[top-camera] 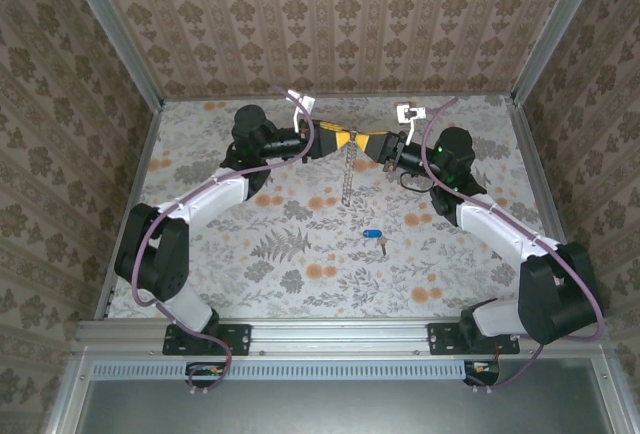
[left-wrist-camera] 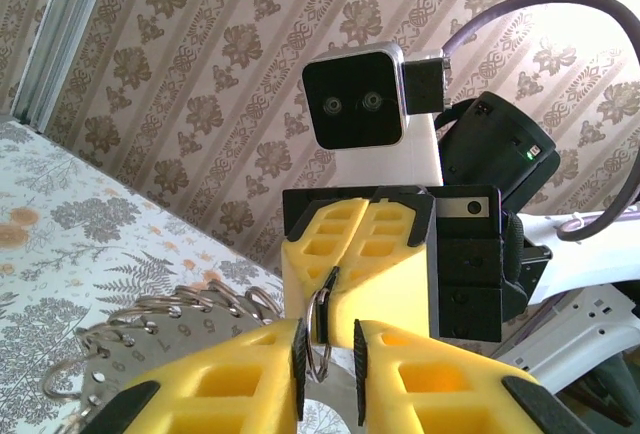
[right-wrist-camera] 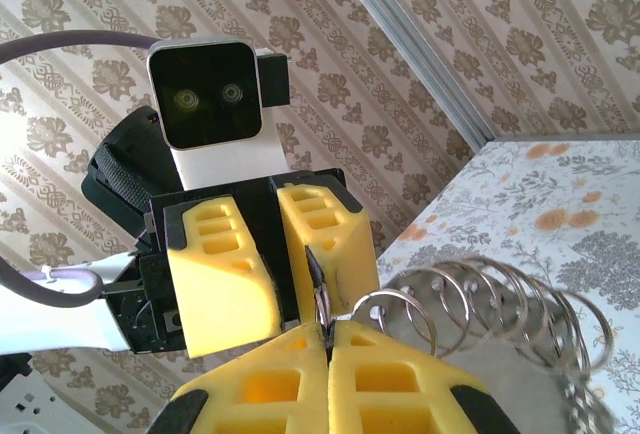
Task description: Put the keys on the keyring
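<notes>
- Both arms are reaching to the far middle of the counter (top-camera: 230, 274), and the tools are meeting tip to tip above it.
- The right tool (top-camera: 374, 144) is clamping fully closed on one ring of the keyring (top-camera: 348, 176). In the right wrist view its yellow fingers (right-wrist-camera: 385, 379) are pressing together, and the wire ring is coming out of the seam.
- The left tool (top-camera: 350, 141) is sitting narrow, not closed. In the left wrist view a slim gap is showing between its fingers (left-wrist-camera: 235, 384).
- That same ring is passing through the gap and lying close to the left-hand pad. I cannot tell whether it is actually being pinched there.
- The rest of the keyring is hanging off the tools as a string of split rings with a flat metal tag (left-wrist-camera: 150, 364). In the top view it is drooping straight down toward the counter, and I cannot tell whether its low end is touching.
- The keys (top-camera: 373, 235), with a blue head, are lying flat on the counter. They are on the near side of the tools, slightly right of the hanging keyring and well apart from it.
- Neither tool is touching the keys.
</notes>
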